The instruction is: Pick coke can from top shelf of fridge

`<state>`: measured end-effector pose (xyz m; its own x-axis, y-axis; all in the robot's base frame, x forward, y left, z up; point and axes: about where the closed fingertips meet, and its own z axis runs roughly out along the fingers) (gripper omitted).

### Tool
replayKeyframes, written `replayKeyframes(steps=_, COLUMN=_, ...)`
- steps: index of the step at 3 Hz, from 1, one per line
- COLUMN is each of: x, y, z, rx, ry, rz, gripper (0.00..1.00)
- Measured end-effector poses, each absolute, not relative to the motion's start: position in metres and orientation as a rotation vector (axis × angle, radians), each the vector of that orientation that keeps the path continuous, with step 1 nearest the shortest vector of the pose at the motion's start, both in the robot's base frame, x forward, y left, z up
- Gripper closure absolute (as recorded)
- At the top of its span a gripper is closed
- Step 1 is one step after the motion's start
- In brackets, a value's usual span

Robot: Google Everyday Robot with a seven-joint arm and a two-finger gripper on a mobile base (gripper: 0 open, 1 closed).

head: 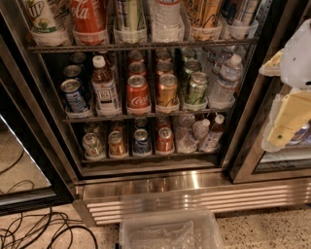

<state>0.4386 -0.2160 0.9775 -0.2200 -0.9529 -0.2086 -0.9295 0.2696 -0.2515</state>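
The fridge (194, 197) stands open in front of me, with dark wire racks of drinks. On the top shelf (146, 46) a large red coke can (88, 14) with white script sits in a clear plastic cup, second from the left, its top cut off by the frame. A green-and-white can (41, 17) is to its left and a striped can (129, 17) to its right. A smaller red coke can (137, 92) stands on the middle shelf. My gripper (286, 92), white and yellowish, hangs at the right edge, outside the fridge and well away from the top shelf's coke can.
The middle shelf holds a blue can (74, 95), a brown bottle (104, 87), a gold-orange can (167, 90), green cans and a water bottle (224, 82). An open glass door (19, 160) is at left. A clear plastic bin (170, 231) and black cables (34, 228) lie on the floor.
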Motion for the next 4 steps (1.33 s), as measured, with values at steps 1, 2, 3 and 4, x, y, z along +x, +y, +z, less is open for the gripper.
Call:
replayKeyframes(steps=1, x=0.439, y=-0.216, z=0.978, rx=-1.722, ry=2.227, rz=-0.103, gripper=0.00)
replayKeyframes(steps=2, x=0.440, y=-0.195, z=0.981, rx=-1.679, ry=2.161, rz=-0.034, gripper=0.00)
replayKeyframes(steps=3, x=0.446, y=-0.155, z=0.982, rx=-1.609, ry=2.024, rz=0.100, gripper=0.00)
replayKeyframes(steps=4, x=0.450, y=-0.105, z=0.991, rx=-1.574, ry=1.856, rz=0.250, gripper=0.00)
